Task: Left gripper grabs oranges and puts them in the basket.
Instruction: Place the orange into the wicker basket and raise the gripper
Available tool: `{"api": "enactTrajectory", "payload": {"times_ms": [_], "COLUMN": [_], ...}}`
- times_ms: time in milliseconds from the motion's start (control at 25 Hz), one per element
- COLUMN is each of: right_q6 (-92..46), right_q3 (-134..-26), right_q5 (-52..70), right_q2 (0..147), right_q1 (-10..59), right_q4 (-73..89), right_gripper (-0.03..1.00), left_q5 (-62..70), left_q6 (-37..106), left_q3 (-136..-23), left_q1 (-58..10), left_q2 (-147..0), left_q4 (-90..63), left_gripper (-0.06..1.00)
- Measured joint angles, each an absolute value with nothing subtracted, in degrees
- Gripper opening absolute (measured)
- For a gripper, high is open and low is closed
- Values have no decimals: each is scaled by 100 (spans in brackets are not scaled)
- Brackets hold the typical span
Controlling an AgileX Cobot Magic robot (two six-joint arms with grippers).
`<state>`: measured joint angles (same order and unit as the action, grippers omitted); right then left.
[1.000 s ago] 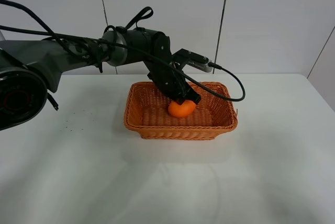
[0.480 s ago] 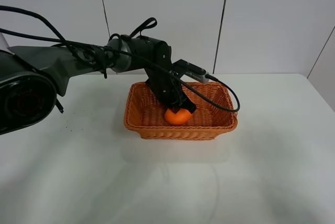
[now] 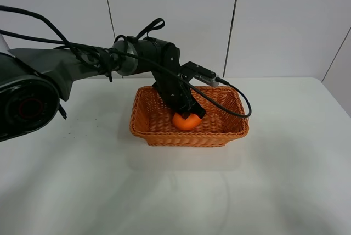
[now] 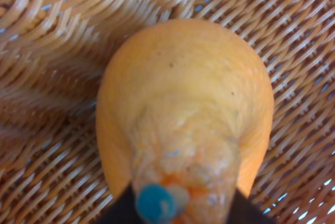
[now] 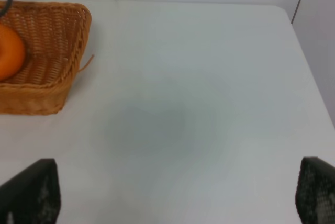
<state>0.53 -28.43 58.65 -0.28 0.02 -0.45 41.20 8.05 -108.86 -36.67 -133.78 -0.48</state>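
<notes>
Orange-brown woven wicker basket point(image 3: 189, 138) on white tabletop point(image 3: 82, 180) contains round orange fruit point(image 3: 184, 122), pinched by black left pincer point(image 3: 190, 116); right pincer point(image 5: 172, 192) spread.

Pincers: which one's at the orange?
The left pincer: it is down inside the basket, its fingers on either side of the orange. The right pincer is open over the table, apart from the basket.

Left pincer point(image 3: 190, 115) clamped, right pincer point(image 5: 174, 192) spread

White table point(image 3: 82, 191), matte, faint shadows; few dark specks point(image 3: 73, 129) on its left part; pale panelled wall point(image 3: 285, 21) behind, dark vertical seams
</notes>
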Motion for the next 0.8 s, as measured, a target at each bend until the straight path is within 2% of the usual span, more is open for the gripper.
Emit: {"api": "enactTrajectory", "payload": {"times_ms": [200, 360, 800], "right_q6": [53, 53, 53], "right_q3": [-2843, -2843, -2843], "right_q5": [5865, 5865, 5865], "right_q2": [-28, -28, -28], "right_q1": [2, 2, 2], "right_q4": [-45, -45, -45], "right_gripper": [69, 69, 69], "left_q5": [4186, 4353, 4788], "left_q6": [805, 805, 634], "left_q3": [-10943, -11183, -11523], "left_q1": [-3667, -3667, -3667], "left_q2": [-13331, -13321, -12931], "left_q4": [64, 64, 112], "left_gripper": [77, 81, 82]}}
